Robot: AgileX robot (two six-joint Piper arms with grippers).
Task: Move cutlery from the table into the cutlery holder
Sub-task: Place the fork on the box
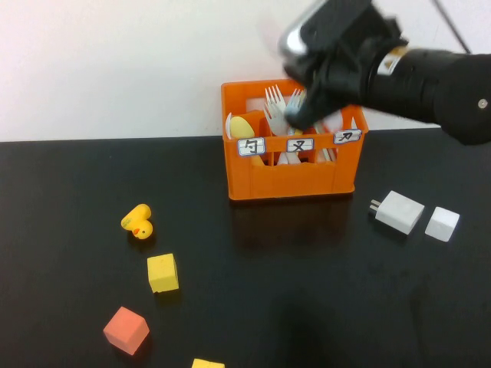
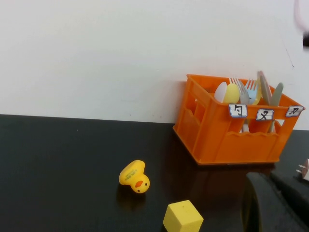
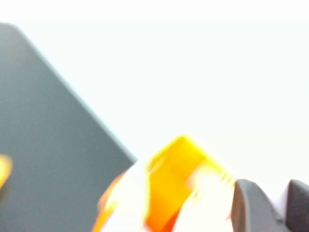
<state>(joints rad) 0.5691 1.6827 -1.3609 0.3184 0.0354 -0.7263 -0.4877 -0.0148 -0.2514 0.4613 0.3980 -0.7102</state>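
Observation:
The orange cutlery holder [image 1: 291, 172] [image 2: 227, 140] stands at the back of the black table [image 1: 307, 291], with several forks and spoons upright in it. My right gripper [image 1: 299, 119] [image 3: 277, 191] hangs blurred over the holder's top, above its middle and right compartments. Its fingers [image 3: 248, 208] stand a narrow gap apart with a pale pink strip between them, a piece of cutlery; whether it is the knife or the fork I cannot tell. A pink blur [image 2: 301, 12] shows above the holder. My left gripper [image 2: 270, 181] is shut and empty, high over the table in front of the holder; the high view does not show it.
A yellow toy duck [image 1: 138, 222] [image 2: 135, 177], a yellow cube [image 1: 163, 273] [image 2: 183, 217], an orange cube [image 1: 126, 330] and another yellow cube [image 1: 207, 363] lie front left. A white charger block and a small white cube lie right of the holder. A white wall rises behind the table.

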